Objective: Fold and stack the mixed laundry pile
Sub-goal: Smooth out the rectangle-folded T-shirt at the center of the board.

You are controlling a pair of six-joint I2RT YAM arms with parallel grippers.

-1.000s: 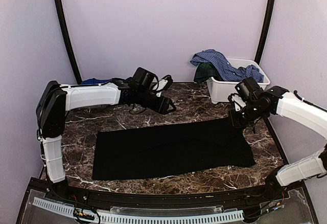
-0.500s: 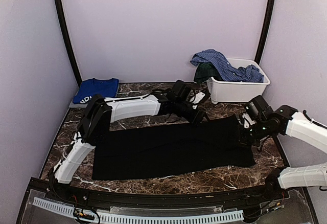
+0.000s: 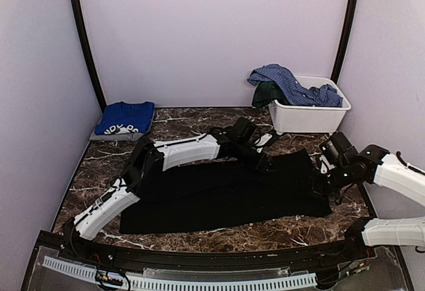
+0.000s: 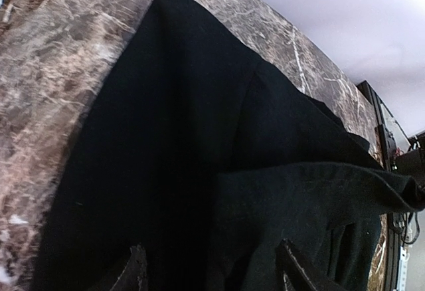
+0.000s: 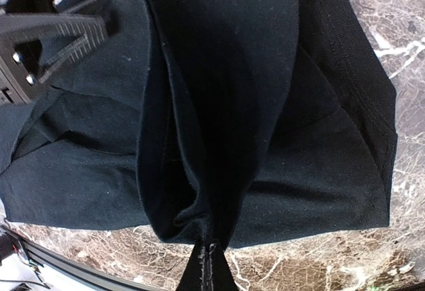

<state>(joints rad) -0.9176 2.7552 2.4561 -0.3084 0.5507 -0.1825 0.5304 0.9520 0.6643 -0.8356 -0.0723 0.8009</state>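
One item is done, I judge: the royal-blue tee [image 3: 124, 118] lies folded at the far left. The black garment [image 3: 219, 194] lies spread in the middle of the surface [image 3: 179, 118]. My right end effector [image 5: 207, 258] is pinched on its right edge, and my left end effector [image 4: 212, 274] is open over it, empty. The blue checked shirt [image 3: 285, 82] waits in the white bin [image 3: 309, 119].

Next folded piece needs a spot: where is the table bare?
Bare marble: far edge between blue tee and white bin; near strip before the black garment. Crowded at its right end, by left gripper and right gripper.
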